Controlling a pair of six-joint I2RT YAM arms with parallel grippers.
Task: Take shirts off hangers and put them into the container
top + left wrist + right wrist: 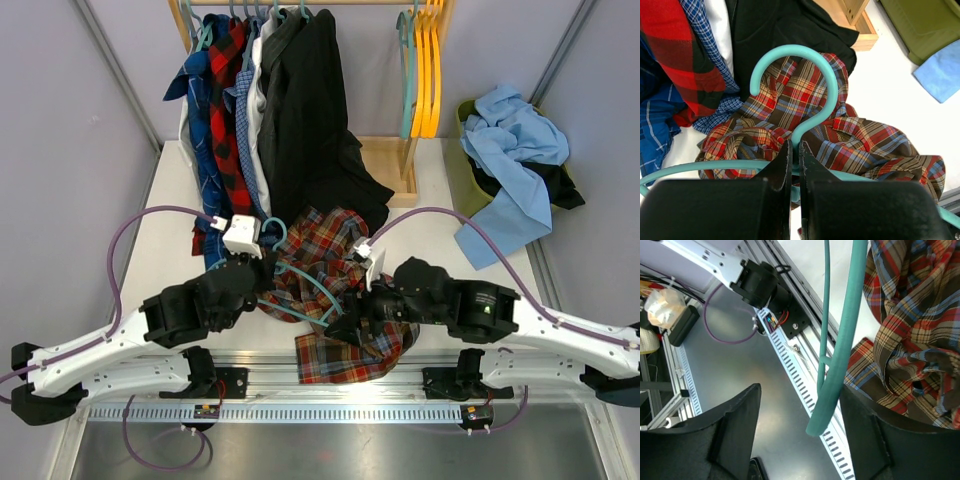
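Note:
A brown-red plaid shirt (pixel 335 250) lies crumpled on the white table, off its teal hanger (pixel 300 281). My left gripper (pixel 795 147) is shut on the hanger's neck just below its hook (pixel 826 75), with the plaid cloth (pixel 865 140) right behind it. My right gripper (pixel 800 390) is open; the hanger's arm end (pixel 840 370) hangs between its fingers, close to the right one, beside the plaid shirt (pixel 905 340). The olive-green container (pixel 465 150) stands at the far right with a light blue shirt (pixel 515 150) draped over it.
Several shirts (pixel 270 100) hang from a wooden rack at the back, reaching down to the table. Orange-yellow hangers (pixel 430 70) and a bare teal one (pixel 407 70) hang at its right. The rack's wooden base (pixel 385 165) sits behind the plaid shirt. A metal rail (pixel 330 385) runs along the near edge.

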